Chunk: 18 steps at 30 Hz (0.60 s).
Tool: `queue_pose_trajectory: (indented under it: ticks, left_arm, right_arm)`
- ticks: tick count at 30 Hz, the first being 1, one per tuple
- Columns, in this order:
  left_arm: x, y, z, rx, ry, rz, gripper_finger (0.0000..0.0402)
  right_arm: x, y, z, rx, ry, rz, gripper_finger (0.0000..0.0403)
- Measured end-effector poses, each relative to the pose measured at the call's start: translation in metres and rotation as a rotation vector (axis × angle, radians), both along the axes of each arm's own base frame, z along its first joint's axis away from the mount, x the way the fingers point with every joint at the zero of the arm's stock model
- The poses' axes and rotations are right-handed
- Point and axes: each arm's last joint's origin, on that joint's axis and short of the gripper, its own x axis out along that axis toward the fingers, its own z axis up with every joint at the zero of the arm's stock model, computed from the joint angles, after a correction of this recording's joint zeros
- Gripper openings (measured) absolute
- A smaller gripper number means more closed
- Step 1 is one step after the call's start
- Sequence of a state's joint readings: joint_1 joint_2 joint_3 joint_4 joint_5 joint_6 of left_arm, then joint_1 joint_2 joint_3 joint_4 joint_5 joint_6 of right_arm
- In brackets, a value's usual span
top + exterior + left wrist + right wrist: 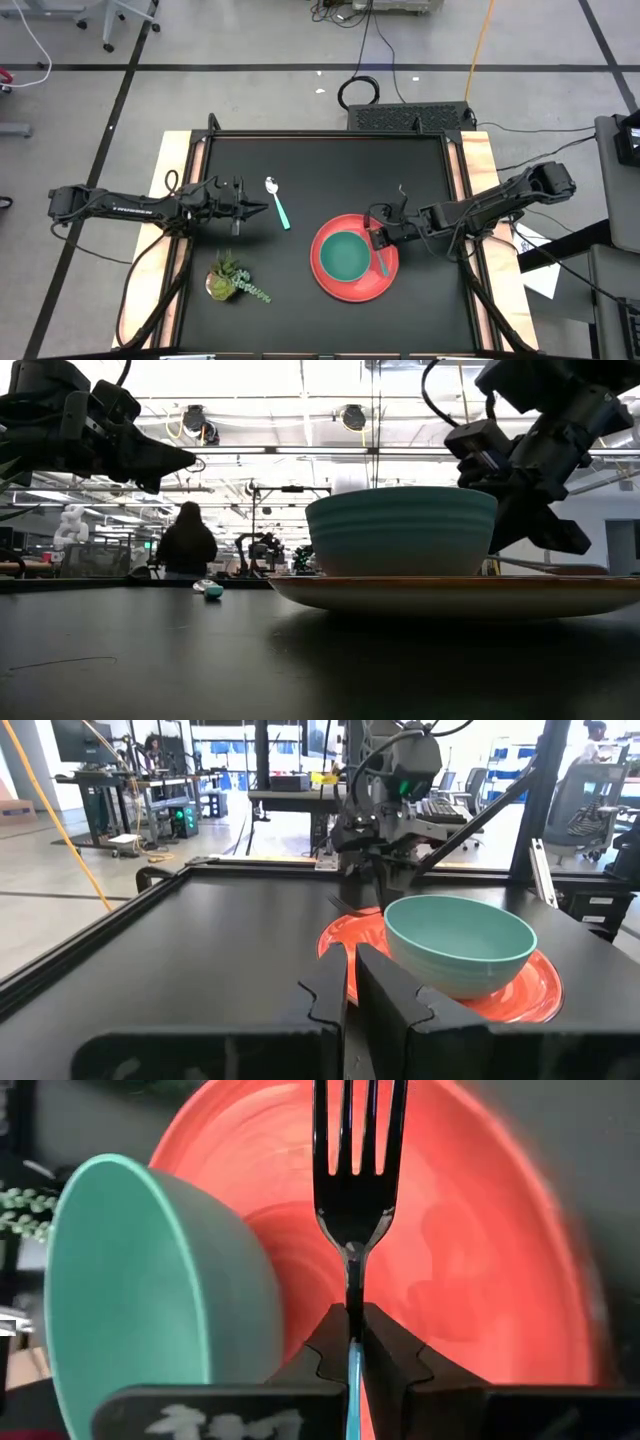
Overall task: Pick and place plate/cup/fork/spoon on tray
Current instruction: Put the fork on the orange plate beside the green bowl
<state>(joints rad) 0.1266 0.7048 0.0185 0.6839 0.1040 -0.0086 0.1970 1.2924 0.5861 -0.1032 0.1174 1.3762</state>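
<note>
The coral-red tray carries the teal cup; the right gripper, clenched on the fork, hangs over the tray's right side, apparently to set it down; the spoon lies far-left beside the pinched-shut, empty left gripper.

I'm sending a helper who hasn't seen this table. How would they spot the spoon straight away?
Start at the red tray holding the green cup. Look toward the left arm: the spoon lies alone on the bare black table, just past that arm's claw. Its oval silver head and teal handle distinguish it from the tined fork.
</note>
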Motion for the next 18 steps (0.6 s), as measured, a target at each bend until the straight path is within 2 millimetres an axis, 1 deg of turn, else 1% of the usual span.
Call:
queue_pose_trajectory:
  ticks: [3,12,18]
  left_arm:
    - [0.0000,0.0000,0.0000,0.000,0.000,-0.001,0.0031]
    - [0.0000,0.0000,-0.0001,0.000,0.001,-0.001,0.0031]
    - [0.0000,0.0000,0.0000,0.000,0.000,-0.001,0.0031]
  right_arm:
    - [0.0037,-0.0001,-0.0019,0.017,-0.013,0.007,0.0002]
    - [0.0005,-0.0010,-0.0050,0.003,0.033,0.010,0.0002]
    - [-0.0028,-0.0061,-0.0078,-0.021,0.087,0.007,0.0002]
